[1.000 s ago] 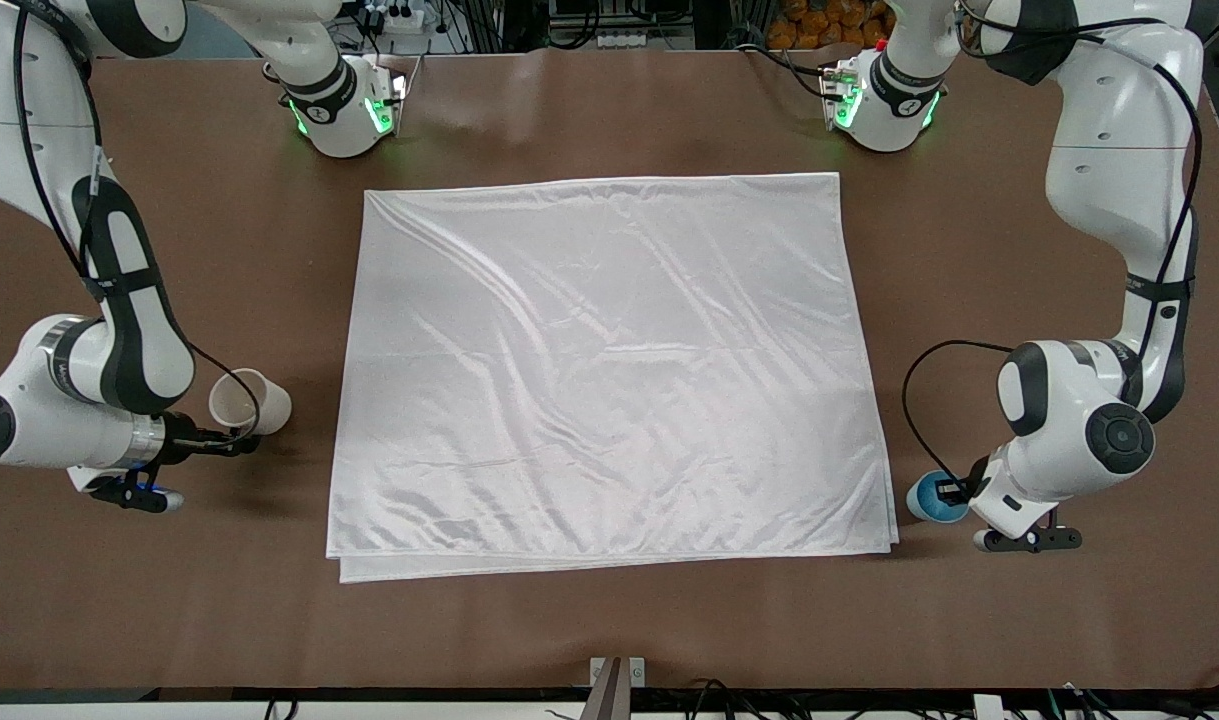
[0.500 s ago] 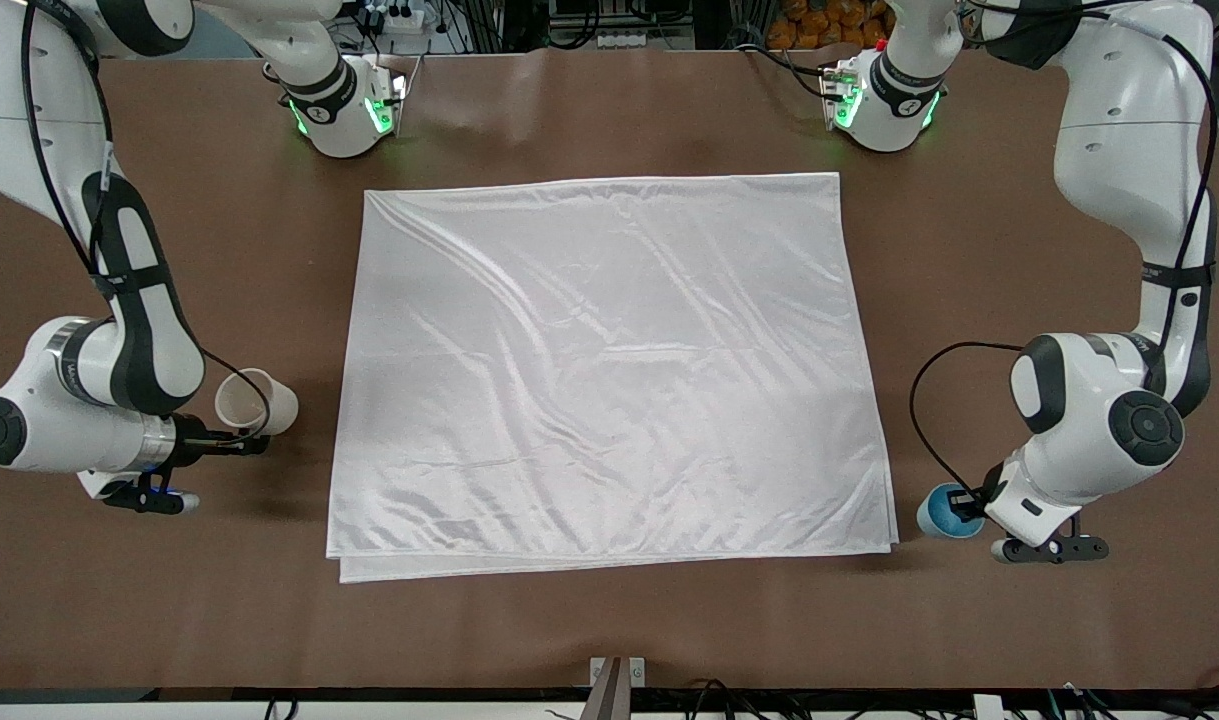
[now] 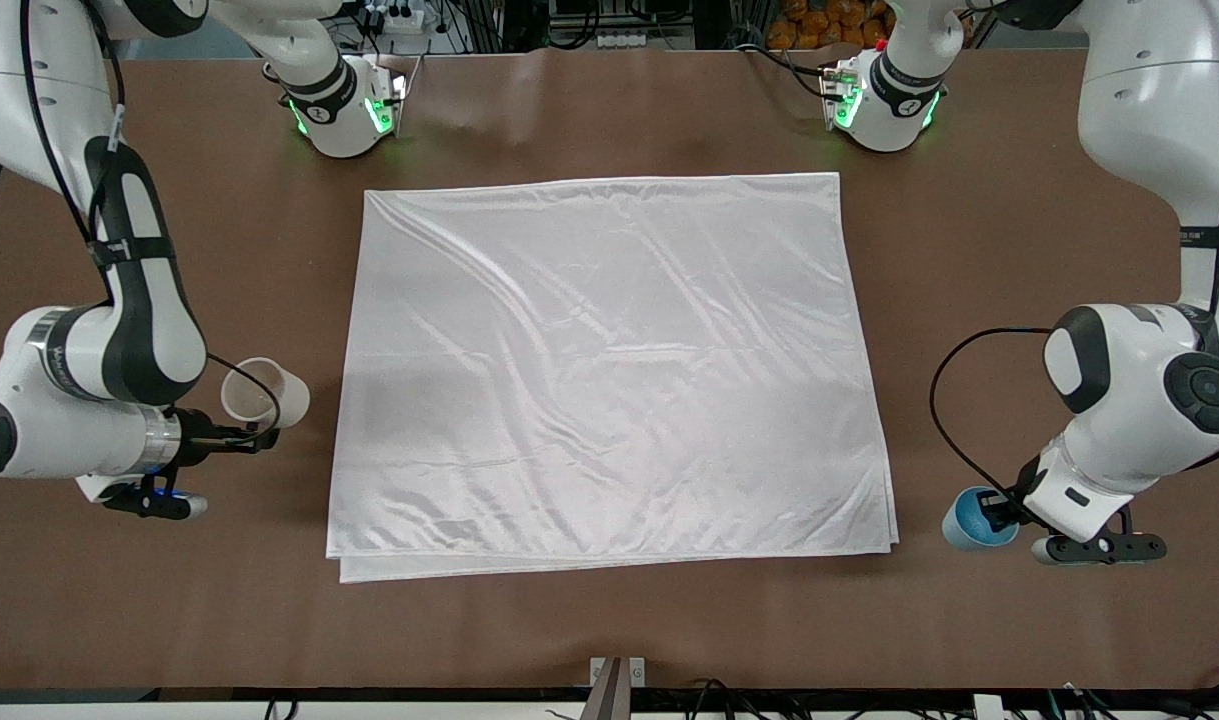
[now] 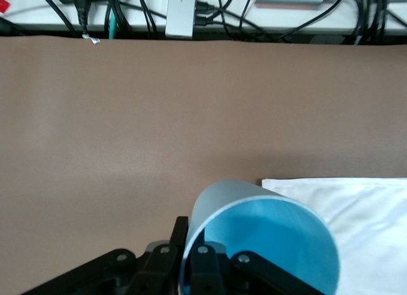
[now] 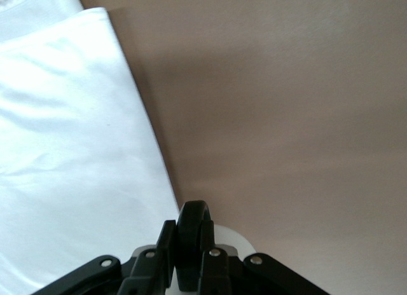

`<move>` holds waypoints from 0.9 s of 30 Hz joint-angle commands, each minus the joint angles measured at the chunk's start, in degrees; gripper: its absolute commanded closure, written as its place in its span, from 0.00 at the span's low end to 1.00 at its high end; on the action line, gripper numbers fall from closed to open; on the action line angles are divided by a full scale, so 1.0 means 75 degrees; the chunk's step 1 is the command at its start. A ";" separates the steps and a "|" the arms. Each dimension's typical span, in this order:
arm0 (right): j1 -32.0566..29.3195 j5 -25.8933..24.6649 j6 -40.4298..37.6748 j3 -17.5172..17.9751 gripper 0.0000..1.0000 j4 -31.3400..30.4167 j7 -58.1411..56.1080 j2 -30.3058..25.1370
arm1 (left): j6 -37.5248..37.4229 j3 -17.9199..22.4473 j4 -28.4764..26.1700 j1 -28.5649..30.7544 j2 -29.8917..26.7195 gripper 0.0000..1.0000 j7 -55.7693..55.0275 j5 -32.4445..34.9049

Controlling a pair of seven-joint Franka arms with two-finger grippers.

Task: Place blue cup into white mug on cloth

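the right gripper point(image 3: 254, 432), over bare table just beside the cloth point(image 3: 609, 370) at the right arm's end, pinches the white mug point(image 3: 262, 393) by its black handle point(image 5: 192, 239), mouth tipped sideways. at the left arm's end the left gripper point(image 3: 999, 510) pinches the rim of the blue cup point(image 3: 977, 517), also tilted, just off the cloth's near corner. judging by this, both are in the carrying step; next the mug must be stood upright on the cloth, then the cup brought above its mouth.
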 commanded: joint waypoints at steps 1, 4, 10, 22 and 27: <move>0.0563 0.0167 -0.0105 0.0004 1.00 0.0164 0.1356 -0.0013 | -0.0535 -0.0008 -0.0189 -0.0040 -0.0669 1.00 -0.0014 -0.0044; 0.0867 0.0179 -0.0070 0.0062 1.00 0.0317 0.2340 0.0045 | -0.0887 -0.0066 -0.0166 -0.0110 -0.0904 1.00 -0.0014 -0.0044; 0.1384 0.0331 -0.0023 0.0156 1.00 0.0586 0.3666 0.0115 | -0.1379 -0.0347 -0.0166 -0.0087 -0.1372 1.00 -0.0026 -0.0138; 0.2192 0.1082 0.0036 0.0145 1.00 0.0973 0.4978 0.0197 | -0.2165 -0.1203 -0.0166 -0.0099 -0.1830 1.00 -0.0131 -0.0161; 0.2708 0.1082 0.0457 0.0145 1.00 0.0973 0.5810 0.0256 | -0.2434 -0.1718 -0.0154 -0.0122 -0.1900 1.00 -0.0143 -0.0149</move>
